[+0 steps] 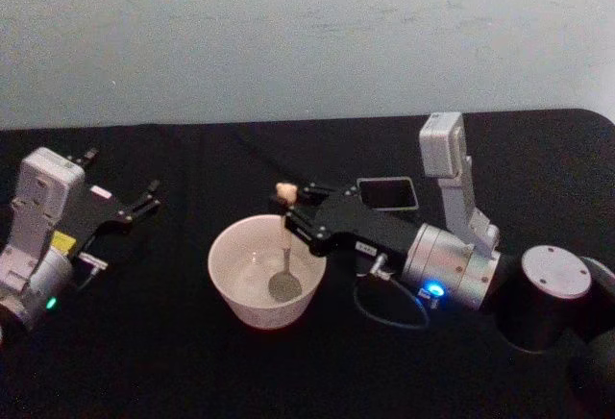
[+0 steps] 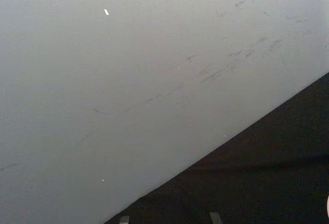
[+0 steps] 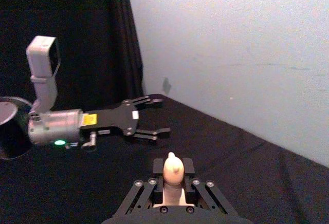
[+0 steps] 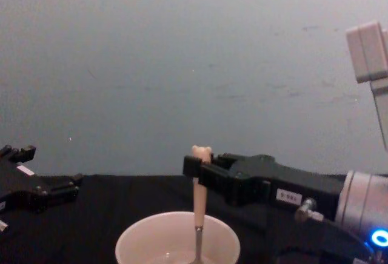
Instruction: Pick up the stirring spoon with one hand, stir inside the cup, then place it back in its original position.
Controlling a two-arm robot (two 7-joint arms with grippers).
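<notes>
While the right gripper (image 1: 291,219) reaches in level from the right, its black fingers pinched on the upper handle of the small spoon with a peach-beige handle and bear-head top (image 1: 285,246), the spoon stands nearly upright with its shiny metal bowl down inside the wide cream-pink cup (image 1: 240,256) on the black-covered table (image 1: 144,342). Well apart to the left, the left gripper (image 1: 149,198) lies low over the cloth with its fingers spread, holding nothing. Just behind the right gripper sits a dark grey square holder (image 1: 386,193), and a pale grey wall (image 1: 288,35) closes the back.
</notes>
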